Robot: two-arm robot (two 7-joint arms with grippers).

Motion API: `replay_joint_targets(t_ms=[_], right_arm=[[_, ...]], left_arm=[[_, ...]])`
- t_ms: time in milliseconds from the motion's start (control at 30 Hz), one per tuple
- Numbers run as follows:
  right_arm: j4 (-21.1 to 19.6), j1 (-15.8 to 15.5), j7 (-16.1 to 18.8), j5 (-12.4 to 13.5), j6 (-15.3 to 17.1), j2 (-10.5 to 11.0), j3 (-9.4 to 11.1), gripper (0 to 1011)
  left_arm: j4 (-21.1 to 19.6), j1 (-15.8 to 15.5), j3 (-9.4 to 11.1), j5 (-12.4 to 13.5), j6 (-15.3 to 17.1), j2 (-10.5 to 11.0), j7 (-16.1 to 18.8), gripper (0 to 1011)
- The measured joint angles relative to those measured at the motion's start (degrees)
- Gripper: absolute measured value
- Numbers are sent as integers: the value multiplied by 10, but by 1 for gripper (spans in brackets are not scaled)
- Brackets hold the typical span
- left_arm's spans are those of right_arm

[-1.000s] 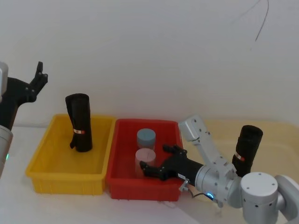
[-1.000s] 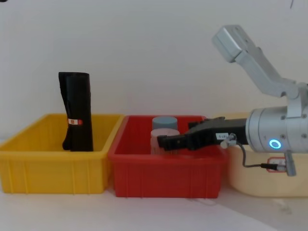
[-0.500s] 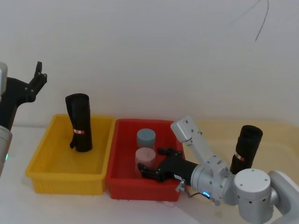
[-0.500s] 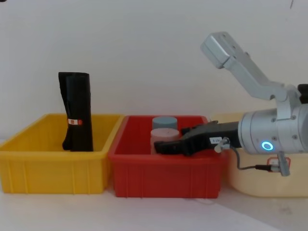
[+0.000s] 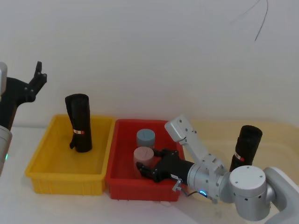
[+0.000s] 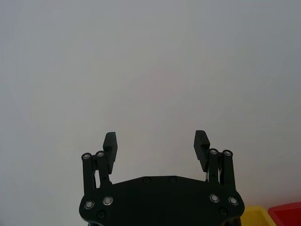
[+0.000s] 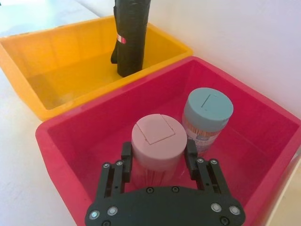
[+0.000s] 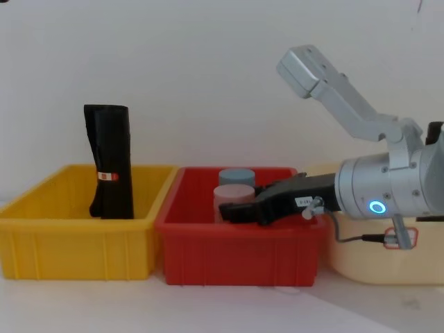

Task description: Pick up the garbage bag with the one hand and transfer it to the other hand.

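Note:
The garbage bag [image 5: 79,123] is a black roll with a white-and-red band, standing upright in the yellow bin [image 5: 65,181]; it also appears in the chest view [image 8: 111,163] and the right wrist view [image 7: 130,35]. Nothing holds it. My left gripper [image 5: 39,74], on the green-lit arm, hangs open high at the far left, well above and left of the bag, its fingers apart on nothing [image 6: 155,141]. My right gripper [image 5: 147,162], on the blue-lit arm, is closed low inside the red bin [image 8: 236,257], its fingers [image 7: 126,155] on either side of a pink-lidded jar [image 7: 157,139].
A blue-lidded jar [image 5: 145,136] stands just behind the pink one in the red bin. A second black roll [image 5: 246,147] stands at the right in a beige tray [image 8: 374,267]. The yellow and red bins sit side by side against a white wall.
My right gripper has slid forward and left inside the red bin until its fingers flank the pink-lidded jar. The left arm and the garbage bag have stayed still.

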Motion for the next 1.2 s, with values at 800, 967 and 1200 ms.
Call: replay_joint_targets(t_ms=[800,967,1200], right_arm=[[-51,-7,-22,14,14,7,36,653],[-66,-10,-36,26,15,12,56,654],[-79,-16,-57,37,15,22,85,653]], left_arm=[[0,0,0,0,0,0,0,1001],[0,0,0,0,0,0,0,1001],[0,0,0,0,0,0,0,1001]])
